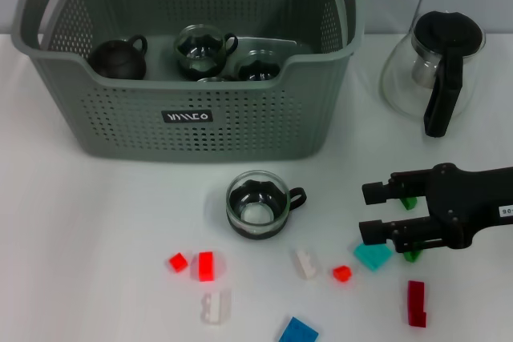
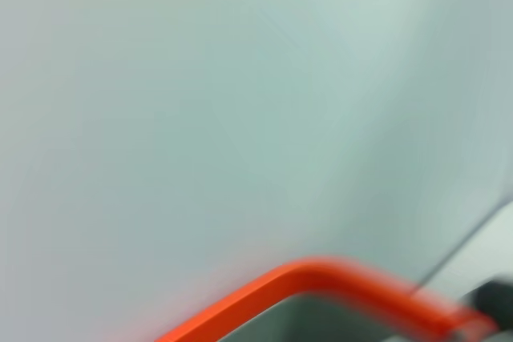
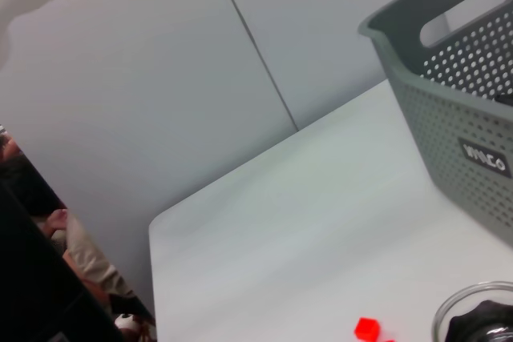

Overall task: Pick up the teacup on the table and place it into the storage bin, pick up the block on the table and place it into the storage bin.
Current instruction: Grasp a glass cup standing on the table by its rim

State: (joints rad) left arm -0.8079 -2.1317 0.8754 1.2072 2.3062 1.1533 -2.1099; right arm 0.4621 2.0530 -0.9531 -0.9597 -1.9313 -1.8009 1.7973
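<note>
The teacup [image 1: 256, 205] stands upright on the table [image 1: 96, 222] just in front of the storage bin [image 1: 192, 126], below its black label [image 1: 187, 116], with its small dark handle [image 1: 297, 198] turned toward the right gripper [image 1: 374, 212]. It looks like thin clear glass around a dark insert: light and rigid, but probably slippery and breakable, so a pinch across the rim wall or at the handle root seems safer than a hard squeeze on the rounded body. The right gripper hovers beside the cup, away from the bin's front wall, its two black fingers spread apart and holding nothing. Small stiff plastic blocks lie scattered in front of the cup, a teal block [image 1: 373, 255] right under the gripper; their flat sides should take a firm grip. The left gripper is not visible.
</note>
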